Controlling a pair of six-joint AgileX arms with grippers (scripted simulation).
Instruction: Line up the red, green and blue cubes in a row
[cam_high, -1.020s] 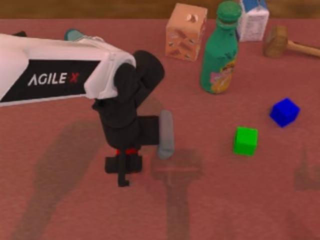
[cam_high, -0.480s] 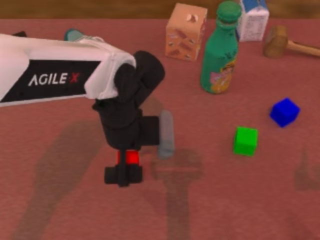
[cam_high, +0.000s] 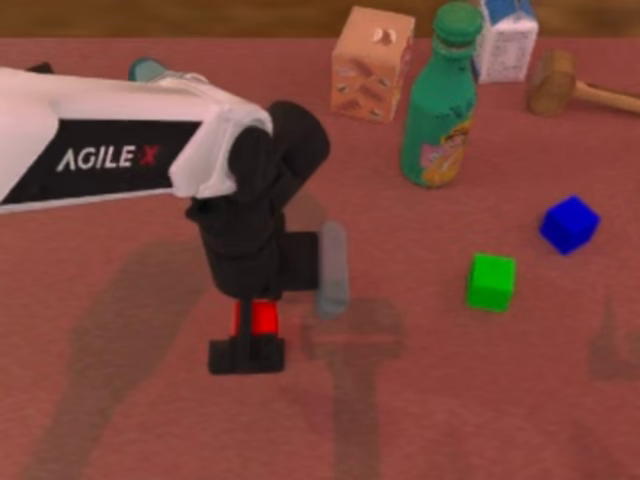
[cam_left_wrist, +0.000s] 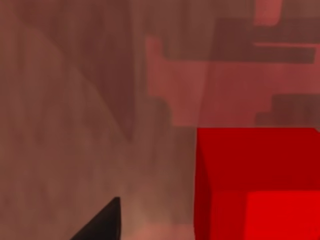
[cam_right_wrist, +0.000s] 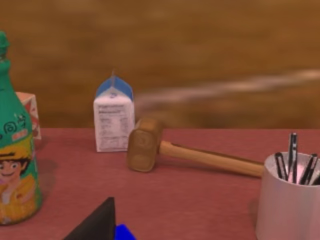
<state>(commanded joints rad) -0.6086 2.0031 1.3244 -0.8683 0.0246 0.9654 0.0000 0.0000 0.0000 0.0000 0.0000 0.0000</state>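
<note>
Reddish tabletop (cam_high: 480, 400), carrying green cube (cam_high: 491, 281), blue cube (cam_high: 570, 223), peach patterned box (cam_high: 372, 64), green bottle (cam_high: 441, 100), milk carton (cam_high: 506, 40), wooden mallet (cam_high: 570, 88), white pen cup (cam_right_wrist: 287, 202).

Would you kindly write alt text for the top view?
The left gripper sits over the red cube at table centre-left. The green cube and blue cube lie apart to the right.

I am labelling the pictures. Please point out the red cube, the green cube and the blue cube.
red cube (cam_high: 264, 318), top view, its top face between the left gripper's fingers.
green cube (cam_high: 491, 281), top view, middle of its top face.
blue cube (cam_high: 570, 223), top view, middle of its top face.
</note>
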